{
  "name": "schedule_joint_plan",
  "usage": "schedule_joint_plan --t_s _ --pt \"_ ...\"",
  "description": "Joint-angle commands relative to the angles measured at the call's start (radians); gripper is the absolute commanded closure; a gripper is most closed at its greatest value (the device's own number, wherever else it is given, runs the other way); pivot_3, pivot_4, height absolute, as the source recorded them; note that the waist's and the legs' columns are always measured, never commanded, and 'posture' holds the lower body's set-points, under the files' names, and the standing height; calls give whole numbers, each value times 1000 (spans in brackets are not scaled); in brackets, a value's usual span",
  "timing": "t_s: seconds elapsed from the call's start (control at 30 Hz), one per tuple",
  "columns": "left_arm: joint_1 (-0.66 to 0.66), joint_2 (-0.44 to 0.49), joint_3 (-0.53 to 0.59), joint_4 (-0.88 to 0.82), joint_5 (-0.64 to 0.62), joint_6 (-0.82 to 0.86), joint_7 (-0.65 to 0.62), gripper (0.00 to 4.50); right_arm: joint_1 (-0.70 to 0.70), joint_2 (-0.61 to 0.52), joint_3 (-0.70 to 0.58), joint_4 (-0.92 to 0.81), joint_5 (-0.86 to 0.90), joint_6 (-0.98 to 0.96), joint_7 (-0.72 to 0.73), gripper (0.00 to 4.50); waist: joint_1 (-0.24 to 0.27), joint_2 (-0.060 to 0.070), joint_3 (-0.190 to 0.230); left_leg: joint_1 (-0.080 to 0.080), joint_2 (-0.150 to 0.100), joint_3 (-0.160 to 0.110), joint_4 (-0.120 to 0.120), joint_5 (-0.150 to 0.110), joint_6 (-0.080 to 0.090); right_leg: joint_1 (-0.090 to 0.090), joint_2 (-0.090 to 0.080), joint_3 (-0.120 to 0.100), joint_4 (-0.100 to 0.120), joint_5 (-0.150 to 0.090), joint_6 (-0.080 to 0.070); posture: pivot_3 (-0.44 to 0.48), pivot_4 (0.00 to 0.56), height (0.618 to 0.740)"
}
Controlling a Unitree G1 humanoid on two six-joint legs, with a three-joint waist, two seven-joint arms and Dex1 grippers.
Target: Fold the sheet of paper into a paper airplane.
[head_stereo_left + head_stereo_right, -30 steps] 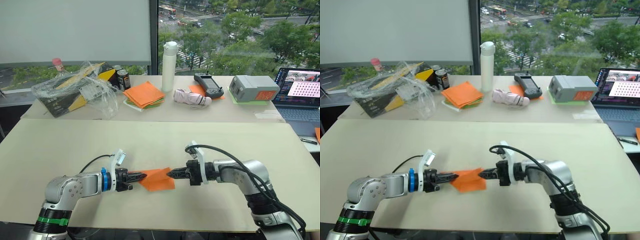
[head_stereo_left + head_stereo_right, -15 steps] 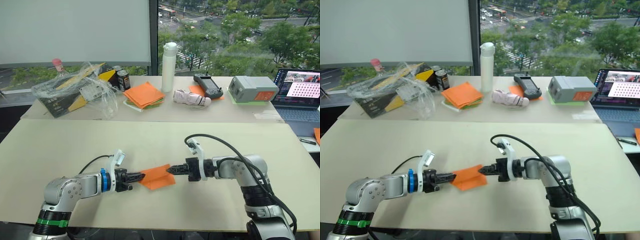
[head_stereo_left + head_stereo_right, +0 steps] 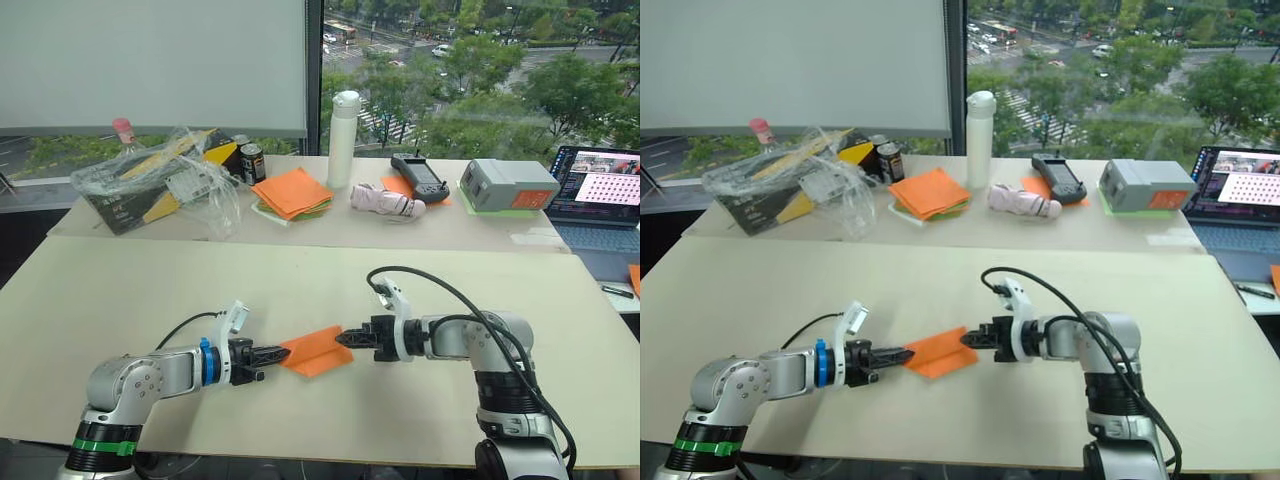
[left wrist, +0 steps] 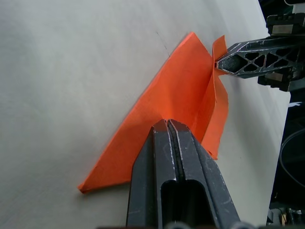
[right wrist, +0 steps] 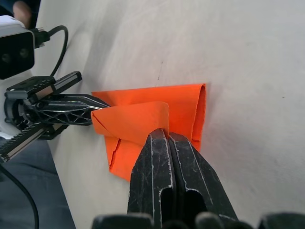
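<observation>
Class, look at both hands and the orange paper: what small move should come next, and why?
Probably the right hand should lay its raised flap flat. Both hands are shut on the sheet of paper; the left hand pins the other end, and the fold stands loose.

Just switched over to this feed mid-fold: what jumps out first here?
The bright orange sheet of paper, partly folded, lies on the near table between both grippers: the left gripper is shut on one end, the right gripper on the other. Behind, on the far table, lies a stack of orange and green sheets beside a white bottle.
</observation>
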Motion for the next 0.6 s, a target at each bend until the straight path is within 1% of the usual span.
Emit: schedule_joint_plan --t_s 0.03,0.17,0.27,0.33,0.43,0.6 --pt "-9 -8 42 -40 -14 0 18 4500 56 -11 15 75 -53 51 -52 4450 1 0 -1 0 0 0 0 0 0 1 0 0 0 0 0 0 150 740" --pt "-20 -21 98 -96 -81 -2 7 4500 50 -13 18 82 -52 47 -56 4450 2 -1 -2 2 0 0 0 0 1 3 0 -1 -2 0 0 0 150 740" --pt "-39 -37 147 -137 -194 41 17 4500 47 -18 23 85 -52 43 -55 4450 4 -1 -2 3 0 -1 0 -1 1 6 0 -1 -4 0 0 0 150 740" --pt "-42 -35 155 -163 -244 57 19 4500 46 -21 27 87 -52 42 -54 4450 5 -1 -2 4 0 -1 0 -1 2 9 0 -2 -7 0 0 0 150 740" --pt "-35 -29 131 -182 -261 63 28 4500 44 -23 32 89 -52 38 -54 4450 4 -1 -2 6 0 -1 0 -2 3 11 0 -2 -8 0 0 0 150 740" --pt "-27 -27 55 -186 -220 51 28 4500 38 -20 31 87 -51 38 -56 4450 5 -1 -2 6 0 -1 0 -2 3 12 0 -2 -8 0 0 0 150 740"
